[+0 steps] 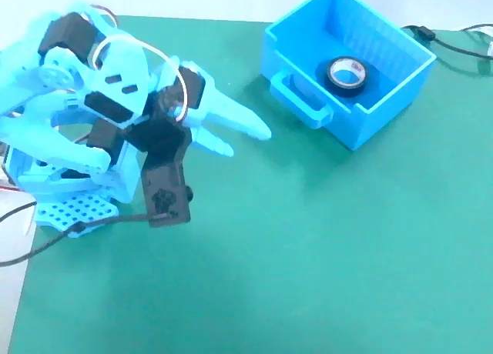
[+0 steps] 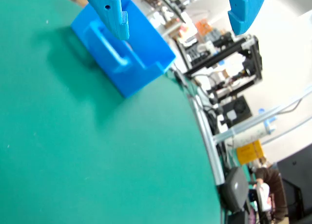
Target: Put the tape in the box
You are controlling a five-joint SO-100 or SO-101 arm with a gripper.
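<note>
The black tape roll [image 1: 347,75] with a whitish core lies flat inside the bright blue box [image 1: 379,45] at the top right of the green mat in the fixed view. The box's loop handle [image 1: 303,98] faces the arm. My gripper [image 1: 248,142] is open and empty, held above the mat well left of the box, its light-blue fingers pointing right and toward the front, past it. In the wrist view the gripper [image 2: 183,31] shows two spread fingers at the top edge, and the box [image 2: 131,63] stands beyond them. The tape is hidden in that view.
The arm's base [image 1: 73,204] sits folded at the left edge of the green mat [image 1: 308,254]. A black cable [image 1: 454,46] runs behind the box. In the wrist view, the mat's far edge [image 2: 204,136] borders shelves and equipment.
</note>
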